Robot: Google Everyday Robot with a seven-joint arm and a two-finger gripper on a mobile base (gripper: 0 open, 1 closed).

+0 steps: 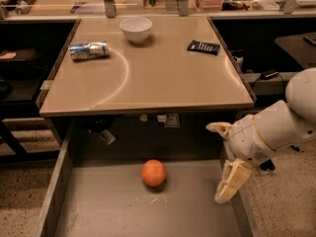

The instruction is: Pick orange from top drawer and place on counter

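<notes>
Orange (153, 173) lies in the top drawer (108, 206), apart from the empty, spread-fingered gripper (217, 163) on its right.

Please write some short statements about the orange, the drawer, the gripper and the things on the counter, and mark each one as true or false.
1. The orange lies on the floor of the top drawer. True.
2. The gripper holds the orange. False: it is open, at the drawer's right side, apart from the orange.
3. The white bowl stands on the counter. True.
4. The can stands upright. False: it lies on its side on the counter.
</notes>
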